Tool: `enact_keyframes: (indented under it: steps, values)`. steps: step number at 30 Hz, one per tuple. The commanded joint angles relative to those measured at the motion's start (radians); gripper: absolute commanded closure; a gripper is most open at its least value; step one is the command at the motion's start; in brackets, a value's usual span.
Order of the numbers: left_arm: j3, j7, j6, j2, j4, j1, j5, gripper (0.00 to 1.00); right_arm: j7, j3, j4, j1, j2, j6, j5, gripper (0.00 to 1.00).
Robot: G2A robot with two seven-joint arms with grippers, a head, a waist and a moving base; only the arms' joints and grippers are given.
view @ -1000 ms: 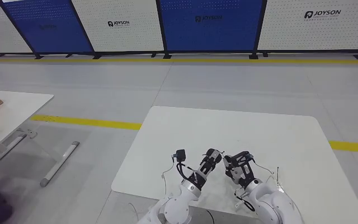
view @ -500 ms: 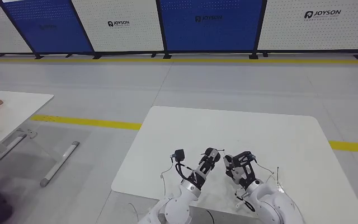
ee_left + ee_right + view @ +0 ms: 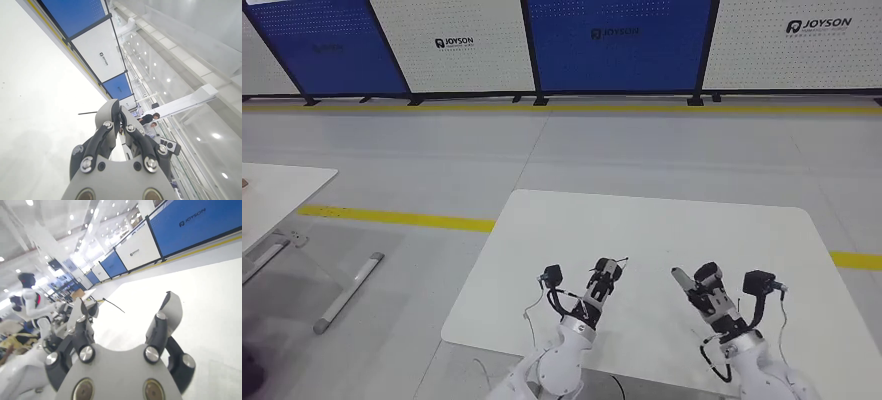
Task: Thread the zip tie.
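Left tool (image 3: pixel 118 107) clenched on the zip tie (image 3: pixel 88 113), its free end jutting toward 2 o'clock over the table (image 3: pixel 662 220); right tool (image 3: pixel 124 306) released, well apart at 3 o'clock. Draw your right tool away from the tie, jaws open.

Left gripper (image 3: pixel 118 107) sits around the middle of the frame, fingers pinched tight together on the zip tie (image 3: pixel 87 113). Its thin black tail pokes out sideways from behind one finger, showing against the white worktop (image 3: pixel 37 79). Blue and white partition panels (image 3: pixel 105 58) run past the worktop's far edge.
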Motion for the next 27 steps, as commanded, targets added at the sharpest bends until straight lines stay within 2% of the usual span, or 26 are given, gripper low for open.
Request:
enact_keyframes:
  steps: [1,3,4,5,18,21,25,27]
  values:
    - [-0.007,0.013,0.003,0.001,-0.001,0.004,0.007,1.0,-0.021,0.032,-0.009,-0.022,0.008,0.0,0.106,0.0]
    - [-0.025,0.097,0.009,0.002,0.004,0.005,0.086,1.0,-0.068,0.066,-0.003,-0.051,0.014,0.0,0.189,0.0]
    - [-0.023,0.153,0.018,0.002,0.015,0.007,0.149,1.0,-0.067,0.073,-0.005,-0.059,0.017,0.0,0.223,0.0]
    - [-0.005,0.176,0.027,-0.001,0.03,0.008,0.191,1.0,-0.056,0.08,-0.008,-0.066,0.02,0.0,0.255,0.0]
    - [-0.009,0.177,0.035,-0.001,0.032,0.004,0.192,1.0,-0.057,0.08,-0.007,-0.065,0.02,0.004,0.258,0.0]
    - [-0.009,0.205,0.049,-0.007,0.047,-0.005,0.186,1.0,-0.087,0.091,0.0,-0.066,0.013,0.026,0.357,0.0]
    - [-0.006,0.236,0.053,-0.012,0.067,-0.017,0.193,1.0,-0.173,0.168,0.013,-0.095,0.009,0.022,0.493,0.0]
    - [-0.005,0.249,0.049,-0.014,0.075,-0.02,0.204,1.0,-0.193,0.201,0.014,-0.113,0.009,0.021,0.524,0.0]
